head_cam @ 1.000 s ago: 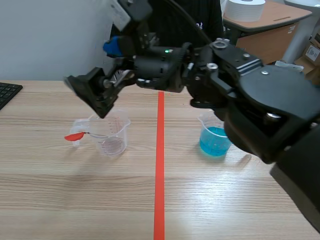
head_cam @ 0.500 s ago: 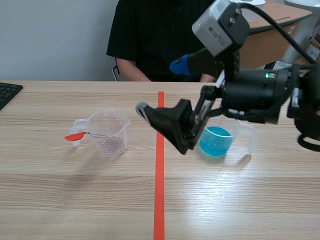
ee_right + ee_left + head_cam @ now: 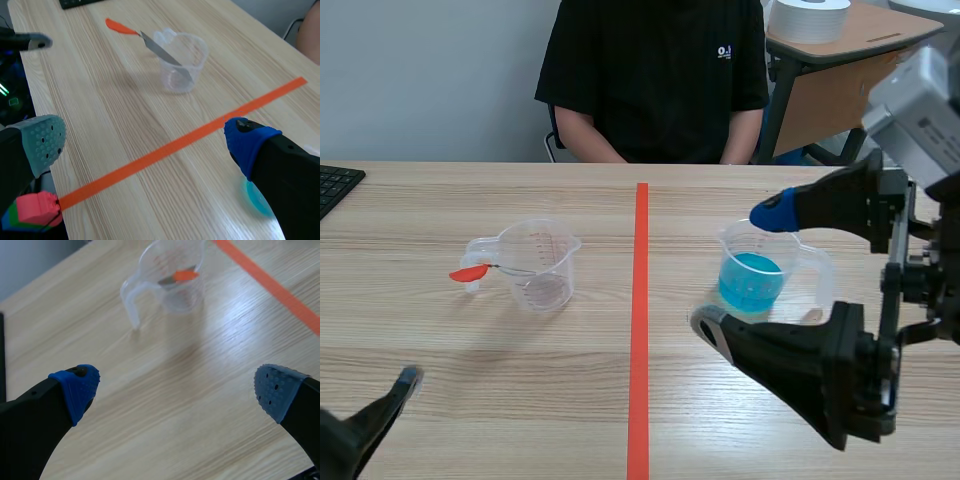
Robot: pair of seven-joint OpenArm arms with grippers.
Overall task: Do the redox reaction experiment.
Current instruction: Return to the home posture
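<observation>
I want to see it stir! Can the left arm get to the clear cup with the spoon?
Probably yes. The left gripper is open, the clear cup with the spoon stands ahead of it, and only bare table lies between them.

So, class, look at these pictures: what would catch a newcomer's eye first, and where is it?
The cup of bright blue liquid, right of the orange-red tape line, with the right gripper open near it. Left of the line stands a clear measuring cup with an orange-handled spatula resting in it. A person in black sits across the table.
</observation>
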